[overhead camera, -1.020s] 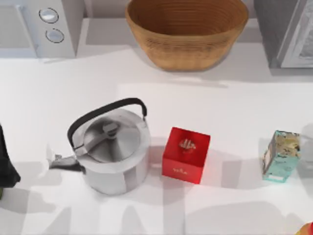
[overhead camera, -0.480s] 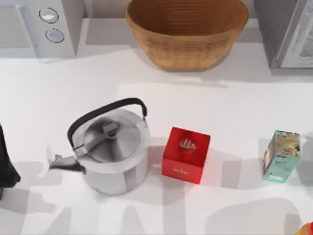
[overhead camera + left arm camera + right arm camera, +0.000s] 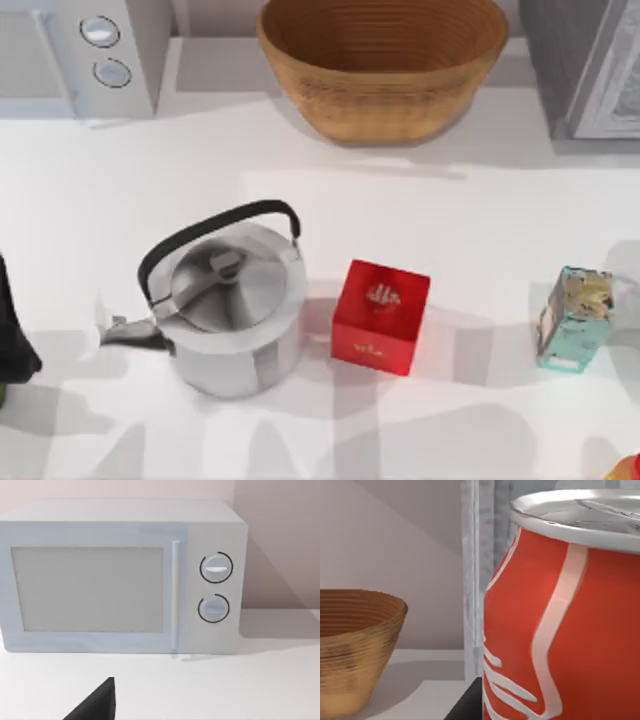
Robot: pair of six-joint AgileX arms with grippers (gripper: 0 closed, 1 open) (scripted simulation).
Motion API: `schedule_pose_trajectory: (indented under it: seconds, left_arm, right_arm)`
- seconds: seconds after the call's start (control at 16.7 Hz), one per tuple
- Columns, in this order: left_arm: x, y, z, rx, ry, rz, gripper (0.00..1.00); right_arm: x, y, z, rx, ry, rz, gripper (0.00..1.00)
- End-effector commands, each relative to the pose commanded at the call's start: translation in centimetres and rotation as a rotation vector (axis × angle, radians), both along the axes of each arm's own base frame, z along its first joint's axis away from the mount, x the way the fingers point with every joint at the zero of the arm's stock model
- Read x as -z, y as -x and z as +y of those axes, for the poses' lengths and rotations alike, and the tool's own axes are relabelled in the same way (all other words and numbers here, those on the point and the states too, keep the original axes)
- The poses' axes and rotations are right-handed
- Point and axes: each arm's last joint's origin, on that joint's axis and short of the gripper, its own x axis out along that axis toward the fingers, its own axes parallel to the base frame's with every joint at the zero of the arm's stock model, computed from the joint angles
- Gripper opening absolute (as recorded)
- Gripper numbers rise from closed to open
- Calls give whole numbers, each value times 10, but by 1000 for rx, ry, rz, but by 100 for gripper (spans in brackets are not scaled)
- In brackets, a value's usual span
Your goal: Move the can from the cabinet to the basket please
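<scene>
Two far corners taken: microwave (image 3: 85, 55) left, cabinet (image 3: 585, 65) right, with the basket (image 3: 382, 65) between them at the far edge. Can (image 3: 562, 615) upright, very close to the right wrist camera, cabinet frame (image 3: 472, 580) just behind it, basket off to one side; grip on it cannot be told. Left arm (image 3: 12, 335) parked at the left edge, fingers not readable. Kettle (image 3: 225, 305), red box (image 3: 380, 315), teal carton (image 3: 575, 320) line the near half; a bare strip separates them from the basket.

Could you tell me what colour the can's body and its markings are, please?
The can is red with white curving stripes and a silver top, best seen in the right wrist view.
</scene>
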Motion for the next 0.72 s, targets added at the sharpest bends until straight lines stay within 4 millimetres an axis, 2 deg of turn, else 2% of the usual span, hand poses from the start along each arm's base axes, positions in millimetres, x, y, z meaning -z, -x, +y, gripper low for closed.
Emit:
schedule_pose_trajectory:
  seconds: [0.12,0.24,0.42,0.54,0.72]
  left_arm:
    - [0,0,0,0,0,0,100]
    - [0,0,0,0,0,0,100]
    - [0,0,0,0,0,0,100]
    - [0,0,0,0,0,0,100]
    - [0,0,0,0,0,0,100]
  right_arm:
    - [-34,-13,6,1,-3,-16,0]
    - [-67,-37,15,4,-5,-15,0]
    - [-103,-95,40,7,-1,15,0]
    - [-112,-143,64,8,6,44,0]
    - [-102,-216,111,10,20,84,0]
